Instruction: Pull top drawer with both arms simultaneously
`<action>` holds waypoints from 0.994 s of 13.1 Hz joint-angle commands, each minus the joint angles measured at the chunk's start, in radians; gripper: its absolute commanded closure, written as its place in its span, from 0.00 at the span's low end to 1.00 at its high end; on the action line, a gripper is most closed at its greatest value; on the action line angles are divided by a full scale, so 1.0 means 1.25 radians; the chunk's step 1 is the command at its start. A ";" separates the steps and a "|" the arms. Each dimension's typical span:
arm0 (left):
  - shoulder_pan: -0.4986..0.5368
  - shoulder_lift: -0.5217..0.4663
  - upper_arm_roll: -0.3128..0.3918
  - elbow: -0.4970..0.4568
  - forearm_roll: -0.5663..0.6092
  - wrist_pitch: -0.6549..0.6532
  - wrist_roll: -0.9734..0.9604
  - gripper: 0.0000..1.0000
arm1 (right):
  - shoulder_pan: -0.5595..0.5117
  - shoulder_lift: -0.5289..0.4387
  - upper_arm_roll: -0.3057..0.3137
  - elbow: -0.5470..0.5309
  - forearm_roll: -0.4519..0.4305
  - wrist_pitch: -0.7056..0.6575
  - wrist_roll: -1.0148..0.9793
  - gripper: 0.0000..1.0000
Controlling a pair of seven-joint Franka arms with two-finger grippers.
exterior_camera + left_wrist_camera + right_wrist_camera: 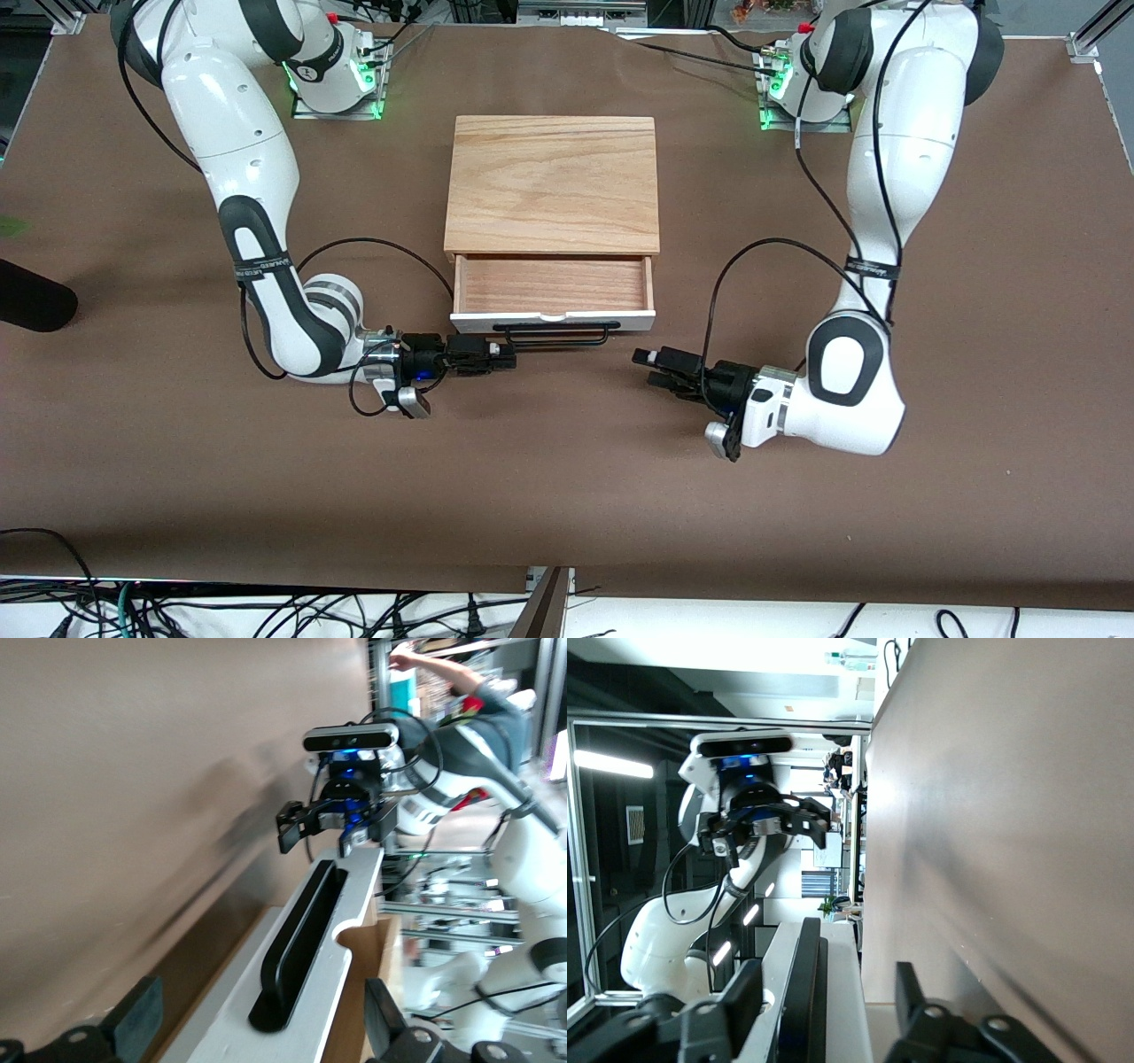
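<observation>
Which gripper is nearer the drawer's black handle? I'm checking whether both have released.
Right. The right gripper sits open at one end of the handle; the left gripper is open, clear of the other end.

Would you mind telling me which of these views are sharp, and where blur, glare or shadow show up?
Front view: sharp and evenly lit, soft shadows under both arms, green glow at the bases, top drawer clear. Left wrist view: handle crisp, the room past the right claw smeared and bright. Right wrist view: ceiling lights glare, dark background, left claw fairly sharp.
</observation>
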 commanded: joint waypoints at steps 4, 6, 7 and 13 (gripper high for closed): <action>0.009 -0.201 0.024 -0.018 0.396 -0.048 -0.078 0.00 | 0.011 -0.040 -0.071 0.061 -0.115 0.069 0.225 0.00; 0.016 -0.257 0.031 -0.020 0.497 -0.098 -0.100 0.00 | 0.011 -0.060 -0.090 0.090 -0.246 0.104 0.366 0.00; 0.019 -0.285 0.032 -0.019 0.565 -0.119 -0.116 0.00 | 0.011 -0.063 -0.092 0.114 -0.321 0.109 0.433 0.00; -0.016 -0.468 0.036 -0.108 0.901 -0.169 -0.203 0.00 | 0.008 -0.130 -0.140 0.142 -0.646 0.106 0.551 0.00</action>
